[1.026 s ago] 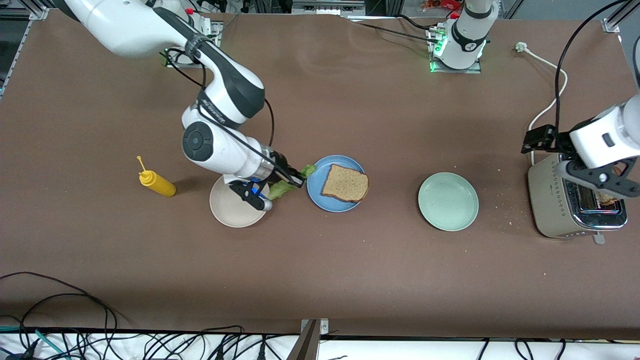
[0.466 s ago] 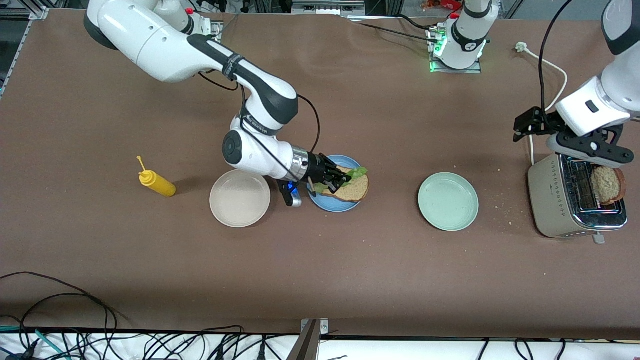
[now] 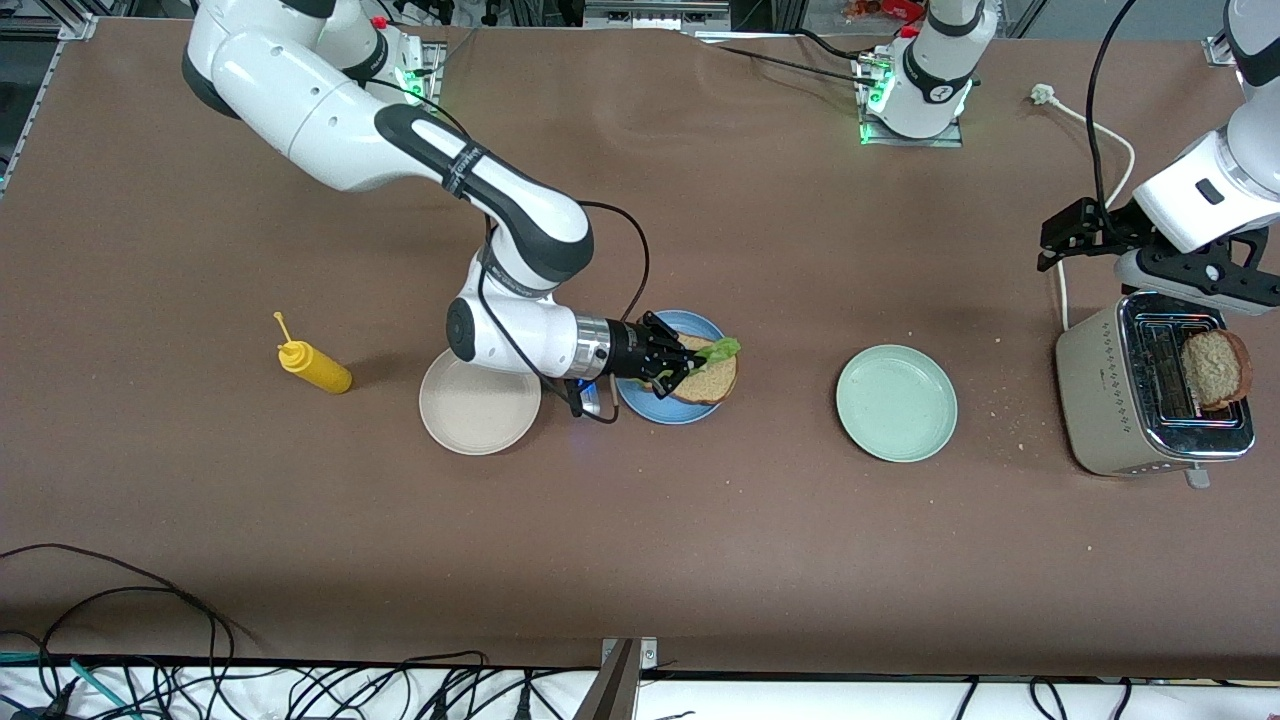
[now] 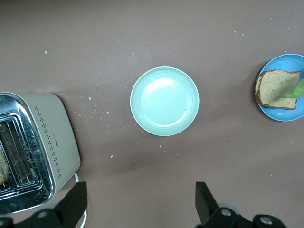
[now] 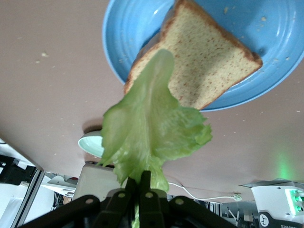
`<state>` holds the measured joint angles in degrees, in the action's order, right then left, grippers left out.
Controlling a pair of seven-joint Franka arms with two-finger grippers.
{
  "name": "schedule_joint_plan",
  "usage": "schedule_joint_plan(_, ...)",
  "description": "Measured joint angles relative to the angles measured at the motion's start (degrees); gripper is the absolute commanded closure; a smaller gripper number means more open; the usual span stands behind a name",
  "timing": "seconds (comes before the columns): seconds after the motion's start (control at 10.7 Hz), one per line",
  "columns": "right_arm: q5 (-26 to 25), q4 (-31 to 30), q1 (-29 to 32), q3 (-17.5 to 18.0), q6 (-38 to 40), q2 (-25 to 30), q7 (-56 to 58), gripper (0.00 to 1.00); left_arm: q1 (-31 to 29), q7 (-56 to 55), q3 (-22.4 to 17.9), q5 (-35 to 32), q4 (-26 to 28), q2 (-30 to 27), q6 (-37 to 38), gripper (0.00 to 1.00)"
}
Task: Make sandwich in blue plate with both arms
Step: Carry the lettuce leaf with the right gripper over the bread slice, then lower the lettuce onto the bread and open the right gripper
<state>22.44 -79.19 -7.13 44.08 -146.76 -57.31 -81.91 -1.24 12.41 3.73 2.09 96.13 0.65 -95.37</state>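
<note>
Green lettuce (image 5: pixel 152 128) pinched by right gripper (image 5: pixel 140 189), now farther over bread slice (image 3: pixel 706 374)

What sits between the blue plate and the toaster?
The mint-green plate lies between the blue plate and the toaster, seen in the front and left wrist views.

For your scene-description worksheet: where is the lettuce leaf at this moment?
The lettuce leaf hangs pinched in the right gripper, over the bread slice lying on the blue plate, which sits between the cream plate and the mint-green plate.
</note>
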Motion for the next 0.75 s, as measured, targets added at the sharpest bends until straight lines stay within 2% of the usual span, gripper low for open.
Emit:
schedule_joint_plan(0.47,0.69,0.00,-0.60,0.06,-0.75,-4.99,1.92,1.00,-0.09,-0.02,-0.16,0.00,-0.13,0.02,0.34,0.00)
schedule_joint_plan(0.56,0.69,0.05,-0.58,0.06,-1.41,-5.66,2.15,0.92,-0.05,-0.02,-0.16,0.00,-0.18,0.02,0.34,0.00)
schedule_joint_plan(0.65,0.69,0.20,-0.58,0.06,-1.57,-6.04,2.23,0.70,0.00,-0.02,-0.15,0.00,-0.25,0.02,0.34,0.00)
schedule_joint_plan(0.75,0.69,0.34,-0.55,0.06,-1.61,-6.15,2.45,0.56,0.01,-0.02,-0.14,0.00,-0.29,0.02,0.34,0.00)
